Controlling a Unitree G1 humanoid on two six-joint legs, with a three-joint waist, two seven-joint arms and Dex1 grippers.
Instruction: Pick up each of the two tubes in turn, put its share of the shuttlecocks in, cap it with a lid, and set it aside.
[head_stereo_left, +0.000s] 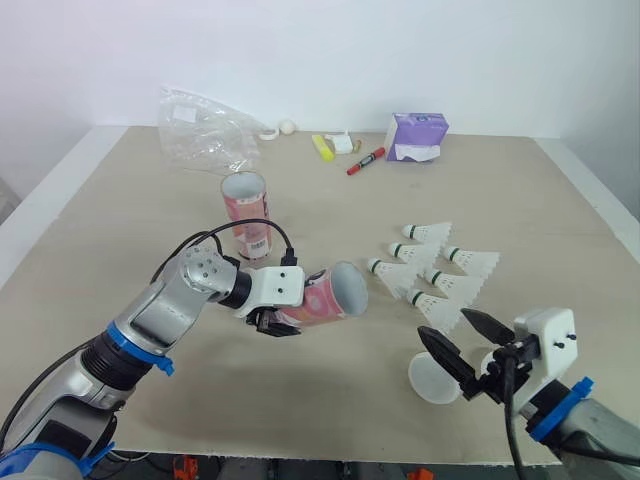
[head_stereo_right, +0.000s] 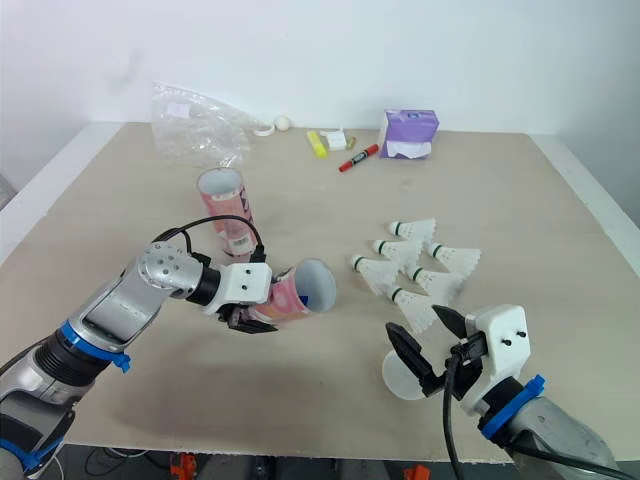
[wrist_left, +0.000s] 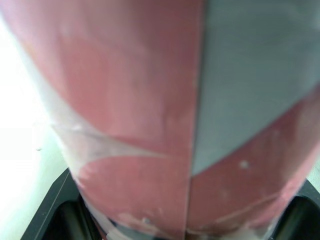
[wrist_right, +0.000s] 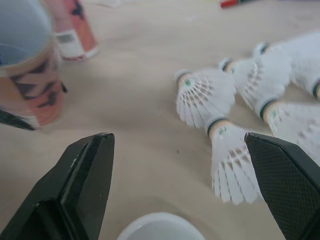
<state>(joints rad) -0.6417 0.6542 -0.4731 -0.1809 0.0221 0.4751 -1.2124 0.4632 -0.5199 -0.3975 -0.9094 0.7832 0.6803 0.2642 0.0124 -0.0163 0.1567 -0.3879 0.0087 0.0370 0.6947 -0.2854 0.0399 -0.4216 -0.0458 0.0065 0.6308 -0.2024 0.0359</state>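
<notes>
My left gripper (head_stereo_left: 278, 322) was clamped on a tube (head_stereo_left: 322, 302), fingers closed round its pink body. It held the tube off the table (head_stereo_left: 130, 200), tipped almost flat, with the open mouth facing the shuttlecocks (head_stereo_left: 455, 285). The other tube (head_stereo_left: 246, 212) stood upright and uncapped on the table just behind the left arm, untouched as far as I could judge.

The shuttlecocks lay in a loose cluster on the table, right of the held tube's mouth and apart from it. I counted six. I could not see far enough into the tube to say whether any were already inside.

My right gripper (head_stereo_left: 465, 345) hovered low at the near edge of the cluster with its fingers spread wide and nothing between them. A white lid (head_stereo_left: 430, 382) lay flat on the table beneath it, just nearer to me than the closest shuttlecock.

By my reckoning the task was in its early part. The first tube was picked up and presented for loading, but most or all of the filling was left to do. No tube was capped and none was set aside. What remained was feeding in this tube's share, fitting a lid, parking it, then repeating all that with the other tube. I made out two lids.
</notes>
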